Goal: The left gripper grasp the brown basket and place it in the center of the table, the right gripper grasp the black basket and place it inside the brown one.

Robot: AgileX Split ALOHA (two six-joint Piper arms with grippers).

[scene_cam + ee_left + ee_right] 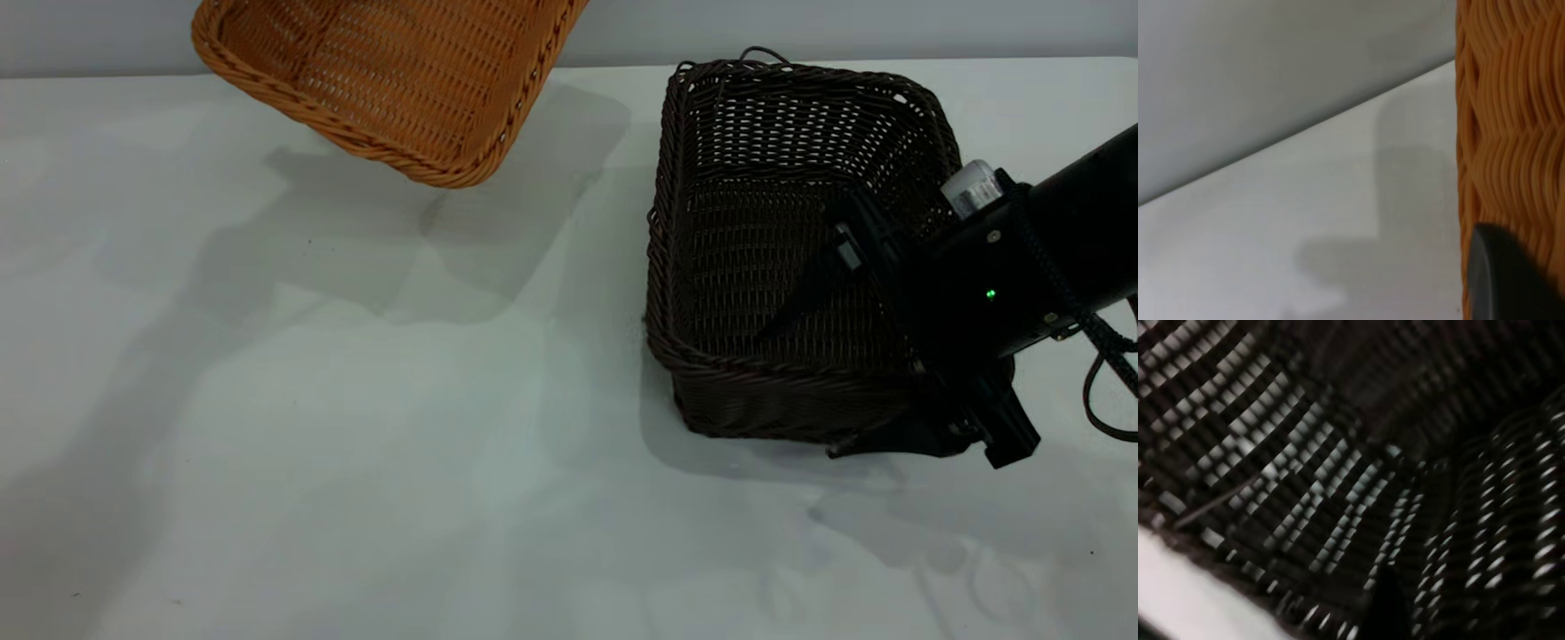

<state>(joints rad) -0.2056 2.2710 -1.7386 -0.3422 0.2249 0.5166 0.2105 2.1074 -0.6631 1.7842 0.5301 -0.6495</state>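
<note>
Right hand [876, 356]: black fingers straddle the black basket [782, 249] near-right woven wall, closed on it; basket rests on the smooth pale counter [356, 444]. Left hand closed in a grip; one finger [1505, 280] against the orange-tan wicker brown basket [391, 80], tilted, raised at the far left.

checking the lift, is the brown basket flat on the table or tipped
Tipped and off the table: the brown basket hangs slanted, its shadow lying well below it.

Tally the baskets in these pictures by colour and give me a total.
Orange-tan baskets: 1, the brown basket, tilted and raised above the table at the far left.
Dark brown-black baskets: 1, the black basket, with the right end effector straddling its near right wall.
Total: 2 baskets.
</note>
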